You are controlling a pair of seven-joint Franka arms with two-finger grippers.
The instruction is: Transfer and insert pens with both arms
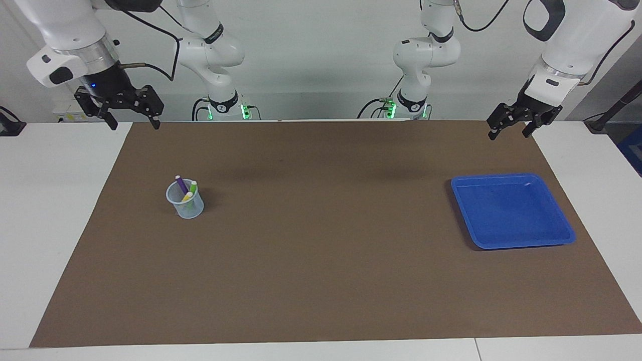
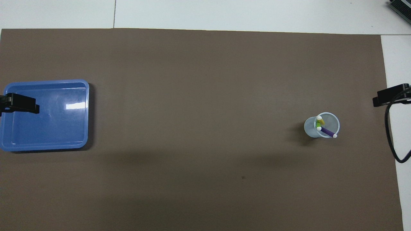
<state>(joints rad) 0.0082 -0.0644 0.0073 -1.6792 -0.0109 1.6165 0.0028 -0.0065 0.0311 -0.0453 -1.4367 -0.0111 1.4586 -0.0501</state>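
1. Up at the top corner of the facing view, my right arm (image 1: 70, 40) hung over the surface's edge, jaws spread wide and empty.
2. At the other top corner, my left arm (image 1: 572, 45) waited, jaws open too, holding nothing.
3. Lower in the frame, below my right arm, all three pens (image 1: 186, 190) stood in the clear cup (image 1: 189, 208).
4. The blue tray (image 1: 511, 215) lay bare, so I judged the inserting done and nothing left to carry.
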